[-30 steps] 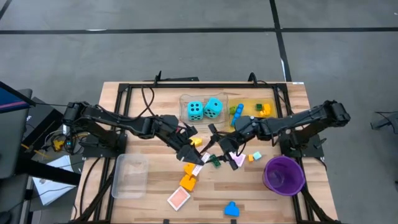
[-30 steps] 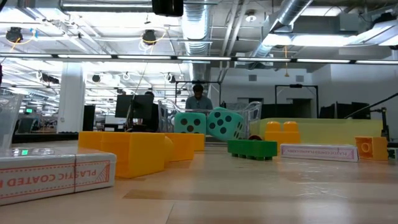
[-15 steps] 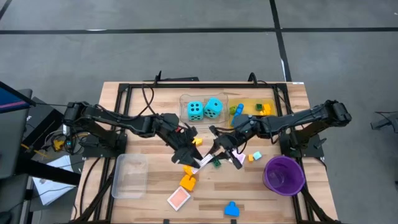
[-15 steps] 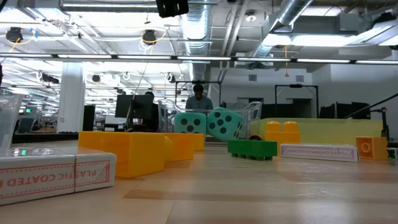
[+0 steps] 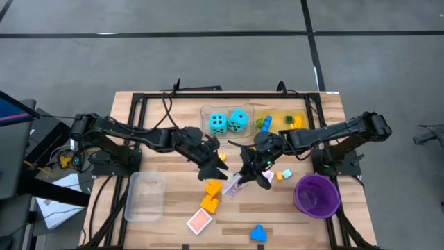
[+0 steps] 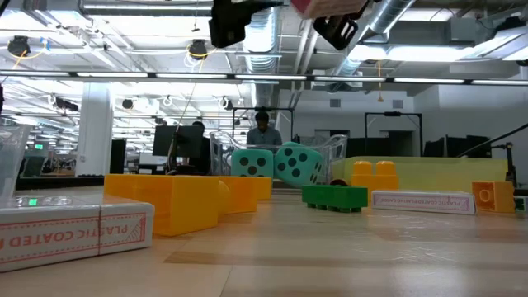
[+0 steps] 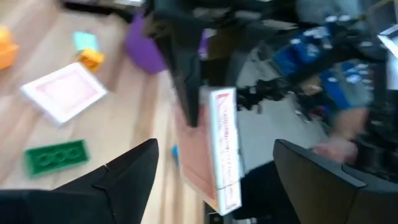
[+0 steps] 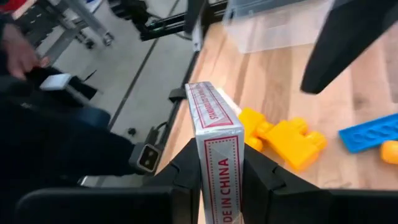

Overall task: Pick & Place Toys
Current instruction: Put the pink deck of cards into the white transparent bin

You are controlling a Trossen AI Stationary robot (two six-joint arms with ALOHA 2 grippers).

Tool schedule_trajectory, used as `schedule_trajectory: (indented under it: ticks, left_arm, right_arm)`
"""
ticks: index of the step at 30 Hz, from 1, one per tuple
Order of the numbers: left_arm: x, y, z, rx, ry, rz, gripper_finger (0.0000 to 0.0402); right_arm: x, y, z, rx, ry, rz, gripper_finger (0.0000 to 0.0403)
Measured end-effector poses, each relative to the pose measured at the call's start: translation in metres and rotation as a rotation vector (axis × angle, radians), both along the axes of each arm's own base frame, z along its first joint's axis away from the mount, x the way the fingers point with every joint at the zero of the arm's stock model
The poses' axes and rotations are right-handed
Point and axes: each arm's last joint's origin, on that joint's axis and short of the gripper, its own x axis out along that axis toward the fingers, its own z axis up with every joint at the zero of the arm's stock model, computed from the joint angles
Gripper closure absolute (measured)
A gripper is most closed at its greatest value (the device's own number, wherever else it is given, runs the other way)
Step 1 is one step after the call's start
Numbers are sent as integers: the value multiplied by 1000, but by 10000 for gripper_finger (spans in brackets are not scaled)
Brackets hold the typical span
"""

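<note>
Reading labels: "PLASTIC COATED" was printed on the card box at lower left of the low view; a second flat card box lay at right, its print too small to read.
Held box: "...DE IN CHINA" was read on the pink-and-white card box pinched upright between the right gripper fingers; the first letters were cut off by the frame's bottom edge.
Right gripper: pressed together on that box at mid-table in the high view, lifted off the wood.
Left gripper: fingers spread, nothing between them, just left of the held box.
Hard to make out: the left wrist view was blurred; the held box was seen edge-on.
Clear tray: two turquoise dice were held in it at upper centre.
Yellow tray: green, blue and yellow bricks lay inside, upper right of centre.
Purple bowl: at lower right, contents not discernible.
Empty-looking clear tray: at lower left.
Loose toys: orange bricks, a pink-and-white card box and a blue brick lay on the table toward the bottom.
</note>
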Motion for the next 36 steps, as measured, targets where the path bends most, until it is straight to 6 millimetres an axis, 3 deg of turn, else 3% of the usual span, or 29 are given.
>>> schedule_trajectory:
  ticks: [13, 19, 28, 36]
  left_arm:
    - [-4, -16, -7, 62, 70, 113, 149]
    - [-3, -11, -7, 95, 66, 196, 167]
    - [-3, -10, -7, 95, 62, 188, 203]
    - [-3, -9, -7, 120, 57, 196, 208]
  right_arm:
    - [4, -26, 1, 100, 50, -142, 336]
    - [4, -26, 1, 116, 55, -132, 336]
    - [6, -28, 5, 123, 9, -137, 335]
    - [8, -33, 6, 125, -9, -150, 335]
